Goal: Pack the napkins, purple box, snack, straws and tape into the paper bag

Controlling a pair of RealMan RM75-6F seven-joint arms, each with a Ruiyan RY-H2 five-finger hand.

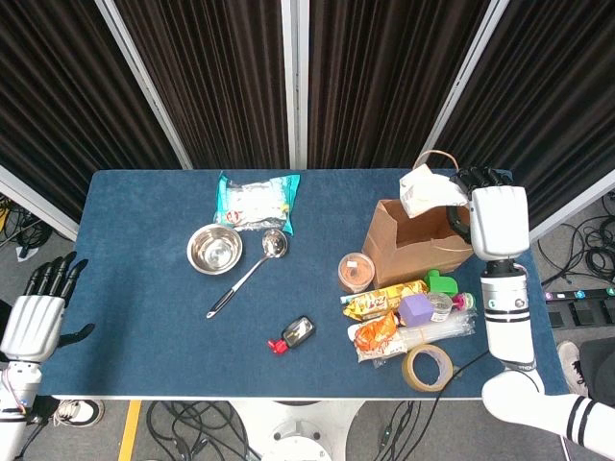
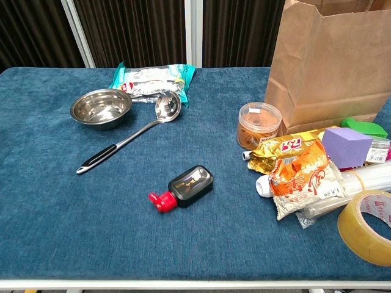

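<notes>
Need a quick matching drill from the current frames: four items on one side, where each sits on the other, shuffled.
Items:
1. napkins
2. tape
3. ladle
4. purple box

Places:
A. beside the steel bowl
B. held by the right hand above the paper bag
C. near the table's front edge
D. in the pile in front of the bag

Pairs: 1-B, 2-C, 3-A, 4-D
</notes>
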